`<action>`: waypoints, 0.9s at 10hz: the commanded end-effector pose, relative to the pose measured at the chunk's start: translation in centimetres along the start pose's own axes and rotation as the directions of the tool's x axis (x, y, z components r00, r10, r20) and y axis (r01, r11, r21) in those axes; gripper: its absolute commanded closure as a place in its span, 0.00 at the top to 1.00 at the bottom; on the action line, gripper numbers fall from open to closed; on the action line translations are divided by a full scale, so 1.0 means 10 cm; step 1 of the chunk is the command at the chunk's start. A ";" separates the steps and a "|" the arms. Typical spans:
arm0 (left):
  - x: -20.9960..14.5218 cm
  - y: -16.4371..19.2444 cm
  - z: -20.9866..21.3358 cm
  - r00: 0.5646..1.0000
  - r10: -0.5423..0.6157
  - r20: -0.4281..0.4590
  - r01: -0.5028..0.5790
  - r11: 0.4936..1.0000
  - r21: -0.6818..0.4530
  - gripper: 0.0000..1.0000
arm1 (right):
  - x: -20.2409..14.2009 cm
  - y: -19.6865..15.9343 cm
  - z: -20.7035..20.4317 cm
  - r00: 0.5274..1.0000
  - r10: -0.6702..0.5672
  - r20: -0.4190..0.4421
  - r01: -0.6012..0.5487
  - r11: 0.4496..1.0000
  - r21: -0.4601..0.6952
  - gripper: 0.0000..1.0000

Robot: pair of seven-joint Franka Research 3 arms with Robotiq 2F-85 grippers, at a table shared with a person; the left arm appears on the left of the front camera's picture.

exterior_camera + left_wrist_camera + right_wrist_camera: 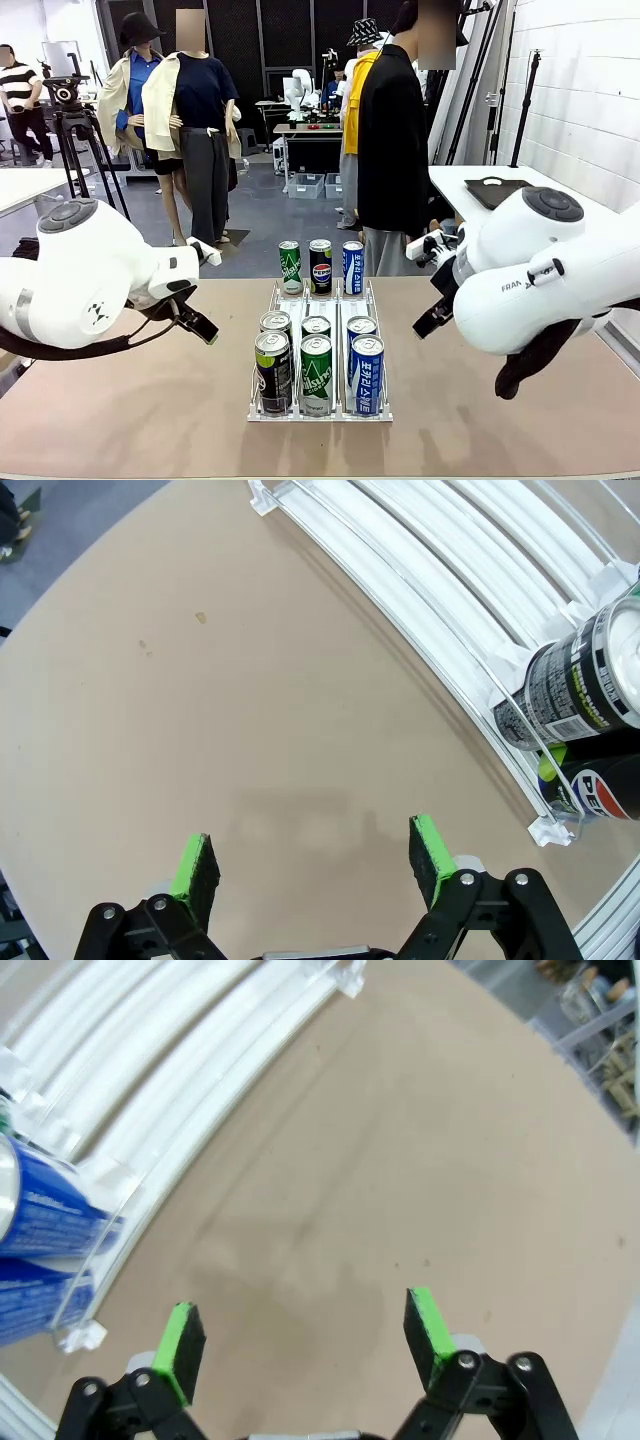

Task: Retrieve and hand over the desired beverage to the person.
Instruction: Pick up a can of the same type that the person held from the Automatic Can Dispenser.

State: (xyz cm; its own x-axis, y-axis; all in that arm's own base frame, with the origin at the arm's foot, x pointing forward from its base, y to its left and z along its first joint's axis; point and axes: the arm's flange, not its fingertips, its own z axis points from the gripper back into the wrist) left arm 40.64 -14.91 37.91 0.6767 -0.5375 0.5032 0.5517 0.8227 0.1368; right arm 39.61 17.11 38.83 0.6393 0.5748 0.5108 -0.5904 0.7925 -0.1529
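Beverage cans (316,350) stand in a three-lane rack (300,300) at lower centre of the front view, on the bench (130,420). Left jaws and right jaws hang released and empty over bare bench on either side of the rack. Which drink is wanted can't be told; likely best to straddle a front-row can upright and lift it straight.

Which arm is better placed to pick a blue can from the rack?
Right. The blue cans fill the rack's right-hand lane, beside the right gripper, whose open fingers hover over the table. The left gripper is across the rack.
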 end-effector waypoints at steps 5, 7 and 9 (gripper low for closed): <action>0.52 0.88 0.53 0.997 -0.014 -0.082 -0.006 0.974 -0.228 1.00 | 0.62 -0.30 0.74 0.991 -0.126 -0.044 0.131 0.983 0.129 1.00; 0.71 1.00 0.76 0.997 0.020 -0.077 -0.037 0.972 -0.232 1.00 | 0.71 -0.50 0.91 0.984 -0.152 -0.097 0.167 0.970 0.175 1.00; 0.82 1.12 0.93 0.998 0.041 -0.049 -0.055 0.950 -0.307 1.00 | 0.71 -0.72 1.03 0.982 -0.148 -0.115 0.175 0.944 0.279 1.00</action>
State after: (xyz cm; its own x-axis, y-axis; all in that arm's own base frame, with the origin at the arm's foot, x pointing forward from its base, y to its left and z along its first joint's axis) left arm 47.11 -8.63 51.35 0.7280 -0.5154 0.4521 0.6200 0.7764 -0.1131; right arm 42.73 14.49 51.93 0.7781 0.4543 0.4338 -0.5513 0.8249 0.1249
